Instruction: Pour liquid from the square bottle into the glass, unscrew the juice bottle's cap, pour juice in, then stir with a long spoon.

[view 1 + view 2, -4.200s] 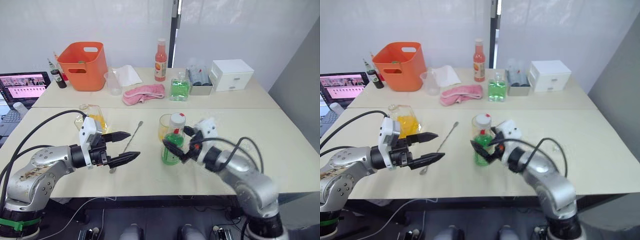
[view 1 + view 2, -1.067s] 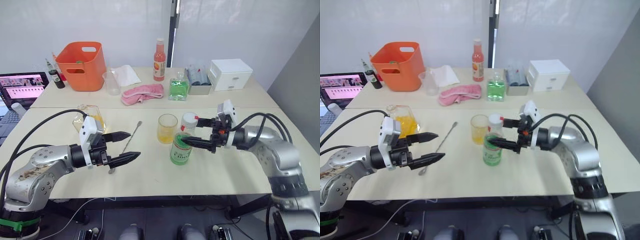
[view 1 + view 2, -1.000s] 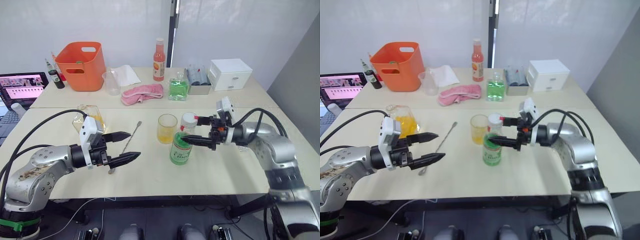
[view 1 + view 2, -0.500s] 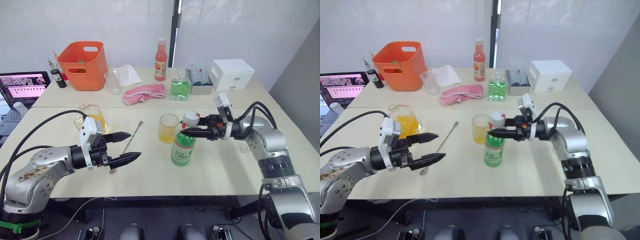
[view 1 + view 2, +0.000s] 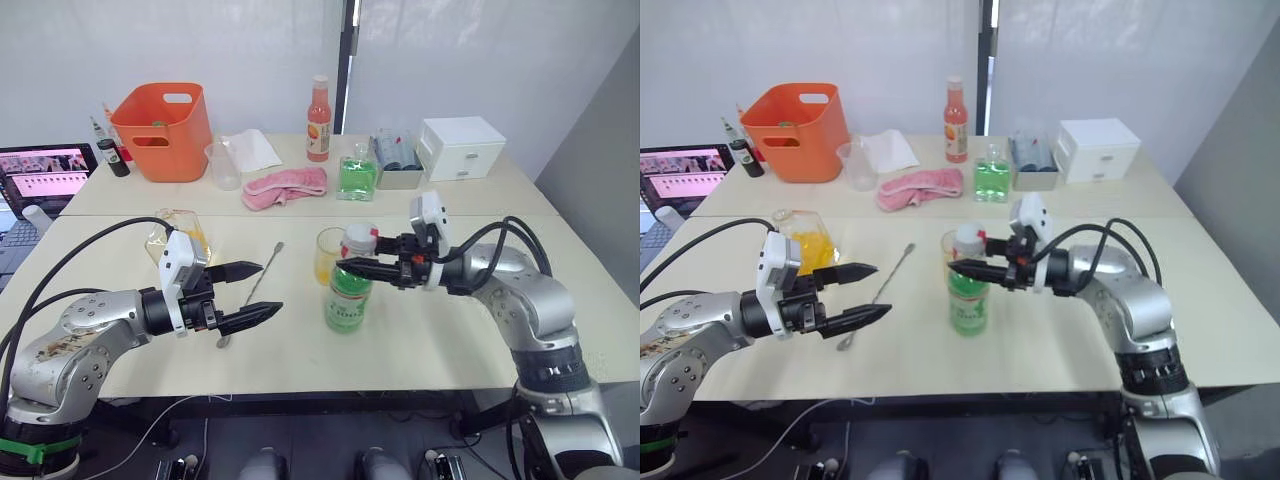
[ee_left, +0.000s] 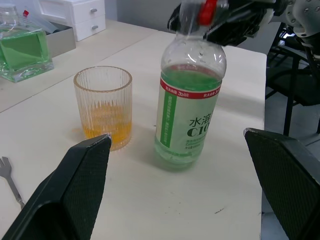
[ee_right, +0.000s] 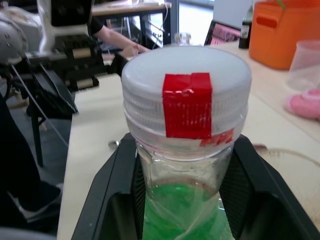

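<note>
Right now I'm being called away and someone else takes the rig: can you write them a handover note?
Right gripper: fingers around the neck of the juice bottle, just under the cap, which is still screwed on.
Left gripper: open, empty, hovering above the table near the long spoon.
The glass stands behind the bottle with a little yellow-orange liquid in it. The square bottle is on the table behind the left arm.
Done: first pour. Left: unscrew cap, pour juice, stir.
</note>
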Tool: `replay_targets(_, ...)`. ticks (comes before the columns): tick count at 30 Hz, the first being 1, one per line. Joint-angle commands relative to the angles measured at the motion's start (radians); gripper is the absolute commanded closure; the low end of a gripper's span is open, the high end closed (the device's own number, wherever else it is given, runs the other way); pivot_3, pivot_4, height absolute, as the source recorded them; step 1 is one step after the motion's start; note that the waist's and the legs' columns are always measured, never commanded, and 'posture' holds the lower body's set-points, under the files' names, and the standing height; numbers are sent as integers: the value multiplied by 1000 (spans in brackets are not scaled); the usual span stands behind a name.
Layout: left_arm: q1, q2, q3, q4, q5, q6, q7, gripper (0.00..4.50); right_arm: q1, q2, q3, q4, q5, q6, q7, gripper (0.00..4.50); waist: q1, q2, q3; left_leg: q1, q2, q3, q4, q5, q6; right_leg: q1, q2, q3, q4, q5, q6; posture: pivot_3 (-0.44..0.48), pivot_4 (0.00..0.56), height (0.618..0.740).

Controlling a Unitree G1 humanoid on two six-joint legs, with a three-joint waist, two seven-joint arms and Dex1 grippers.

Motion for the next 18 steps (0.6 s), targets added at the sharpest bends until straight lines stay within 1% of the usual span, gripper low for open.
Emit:
replay_targets(1, -10, 3, 10, -13, -8, -12, -4, 0, 22, 52, -20, -152, 18, 43, -161, 3054, 0, 0, 0, 0, 0, -1, 0, 0, 0, 0, 0, 0, 0, 0, 0, 0, 150, 715)
replay_targets(5, -11, 5, 11, -13, -12, -7, -5, 0, 52, 72, -3, -197, -17, 50, -246, 3054, 6, 0, 0, 0, -1, -1, 1, 0, 0, 0, -1, 0, 0, 0, 0, 0, 150, 715)
replay_targets(10, -21, 18, 7, -6, -16, 2, -21, 0, 87, 90, 38, -208, -25, 42, -288, 3054, 5, 0, 0, 0, 0, 1, 1, 0, 0, 0, 0, 0, 0, 0, 0, 0, 150, 715)
replay_targets(13, -32, 24, 5, 1, -16, 2, -32, 0, 120, 97, 67, -198, -50, 15, -291, 3054, 1, 0, 0, 0, 0, 2, 0, 0, 0, 0, 0, 0, 0, 0, 0, 0, 150, 715)
replay_targets(18, -38, 27, 2, 6, -15, 4, -40, 0, 167, 80, 120, -163, -96, -46, -249, 3056, 0, 0, 0, 1, 0, 2, 1, 0, 0, 1, 0, 0, -1, 0, 0, 0, 150, 715)
